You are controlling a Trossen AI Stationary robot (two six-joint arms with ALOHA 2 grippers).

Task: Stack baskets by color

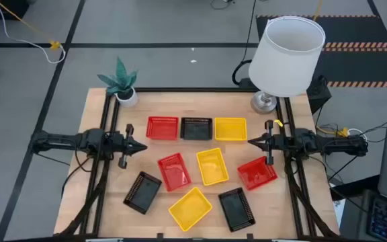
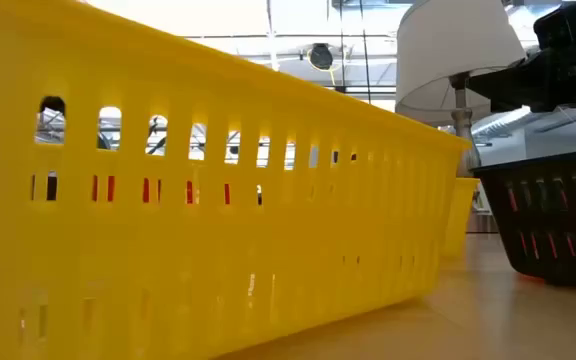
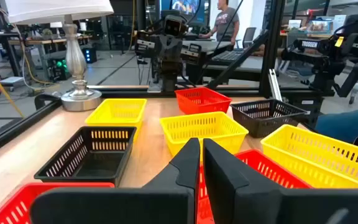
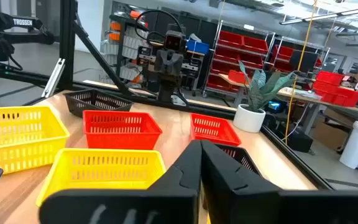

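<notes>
You have nine baskets on the worktop (image 1: 99,202): three red baskets (image 1: 162,128), three black baskets (image 1: 197,128) and three yellow baskets (image 1: 230,129). You also have one white lamp (image 1: 286,57), one potted plant (image 1: 121,84) and two arms.

Even overhead light, soft short shadows under baskets (image 1: 211,166) on the table (image 1: 99,202). Low view: near yellow basket (image 2: 218,200) blurred, ceiling blown out upper center. Wrist foregrounds soft.
</notes>
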